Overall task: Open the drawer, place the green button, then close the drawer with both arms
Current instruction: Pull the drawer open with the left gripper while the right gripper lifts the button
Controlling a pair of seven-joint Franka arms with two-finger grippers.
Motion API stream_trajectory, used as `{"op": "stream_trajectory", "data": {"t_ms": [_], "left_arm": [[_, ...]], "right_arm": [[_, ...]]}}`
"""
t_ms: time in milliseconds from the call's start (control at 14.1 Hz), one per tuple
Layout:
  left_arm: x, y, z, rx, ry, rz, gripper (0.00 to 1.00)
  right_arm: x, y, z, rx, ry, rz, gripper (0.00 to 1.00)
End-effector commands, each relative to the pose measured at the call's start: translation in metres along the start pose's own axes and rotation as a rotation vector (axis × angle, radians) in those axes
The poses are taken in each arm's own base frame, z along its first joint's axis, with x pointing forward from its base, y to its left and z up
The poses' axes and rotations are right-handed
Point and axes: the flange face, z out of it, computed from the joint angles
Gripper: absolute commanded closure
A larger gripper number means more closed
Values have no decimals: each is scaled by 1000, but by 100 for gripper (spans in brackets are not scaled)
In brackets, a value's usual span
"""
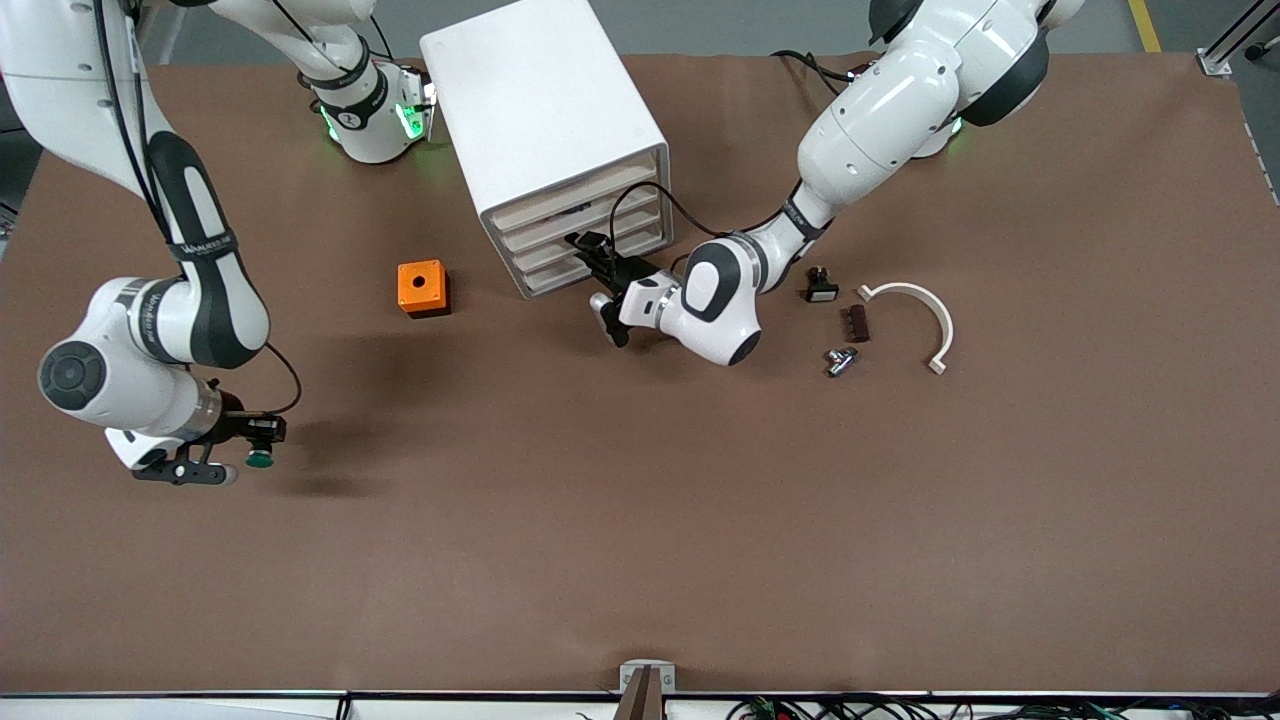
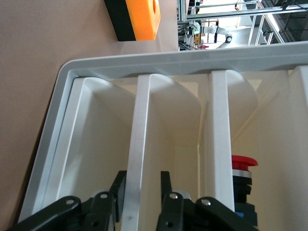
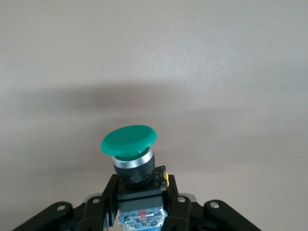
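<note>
The white cabinet [image 1: 540, 110] stands at the table's robot side, all four drawers pushed in; the lowest drawer [image 1: 560, 278] is just above the table. My left gripper [image 1: 592, 255] is at the cabinet's front, open. In the left wrist view the left gripper [image 2: 143, 190] has one finger on each side of a low drawer's front lip [image 2: 139, 144]; I cannot tell whether that is the lowest one. My right gripper [image 1: 255, 445] is shut on the green-capped button [image 1: 260, 459], raised over bare table toward the right arm's end. The right wrist view shows the button [image 3: 130, 144] held by its black-and-blue body in the right gripper [image 3: 139, 185].
An orange box with a hole [image 1: 422, 287] sits beside the cabinet toward the right arm's end. Toward the left arm's end lie a black white-faced button [image 1: 821, 287], a brown block [image 1: 857, 322], a metal piece [image 1: 841, 360] and a white curved bracket [image 1: 925, 310]. A red-capped button [image 2: 243, 178] lies inside the cabinet.
</note>
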Motion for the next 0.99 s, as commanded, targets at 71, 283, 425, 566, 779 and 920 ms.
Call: {"op": "stream_trajectory", "data": {"t_ms": [71, 283, 425, 566, 779, 920], "left_arm": [[1, -7, -2, -10, 25, 25, 98], [1, -13, -2, -8, 24, 21, 100], [2, -17, -11, 2, 29, 26, 100], [3, -24, -27, 11, 31, 19, 100], [7, -27, -43, 2, 26, 27, 100], [9, -31, -61, -2, 25, 28, 100]], "right_arm": [[9, -4, -47, -12, -36, -23, 78], [14, -7, -77, -12, -51, -22, 78], [14, -18, -95, -13, -41, -32, 78], [12, -24, -116, -13, -9, -40, 78], [8, -39, -139, -12, 25, -62, 78], [4, -54, -154, -12, 40, -80, 78]]}}
